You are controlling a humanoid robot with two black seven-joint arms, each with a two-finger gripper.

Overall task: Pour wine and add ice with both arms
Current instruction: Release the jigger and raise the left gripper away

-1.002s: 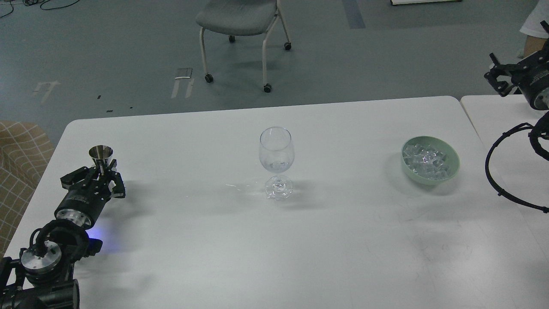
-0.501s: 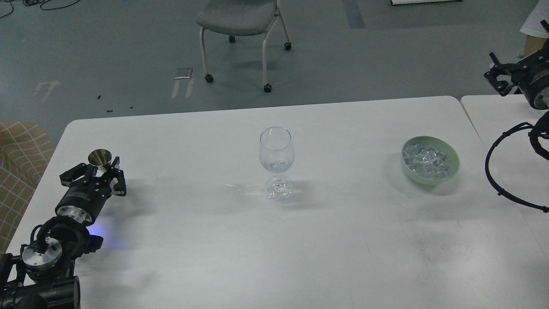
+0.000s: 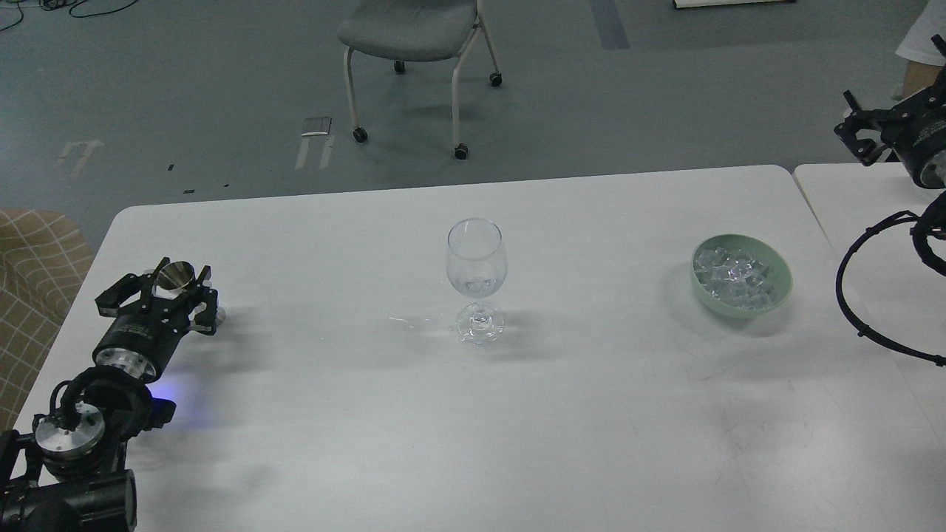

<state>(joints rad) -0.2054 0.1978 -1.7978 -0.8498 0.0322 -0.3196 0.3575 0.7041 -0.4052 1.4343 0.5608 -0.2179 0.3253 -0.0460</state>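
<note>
A clear wine glass [image 3: 477, 258] stands upright at the table's middle, with a little clear wine [image 3: 477, 284] at the bottom of its bowl. Several small clear ice cubes [image 3: 735, 275] lie in a pale green bowl [image 3: 777, 294] at the right. My left gripper [image 3: 177, 284], at the table's left edge, is opening around a small steel jigger [image 3: 175, 273], which is upright. My right gripper [image 3: 857, 129] hangs open and empty in the air beyond the table's far right corner, well away from the bowl.
The white table [image 3: 473, 428] meets a second white table [image 3: 872, 222] at the right. A black cable loop [image 3: 857, 295] of my right arm hangs over that seam. A grey wheeled chair [image 3: 414, 44] stands on the floor beyond the table. A chequered cushion [image 3: 37, 281] lies left.
My left gripper has drawn back slightly to the left, and the jigger has gone from tilted to upright and sits lower. The right arm, the glass and the bowl have not moved.
</note>
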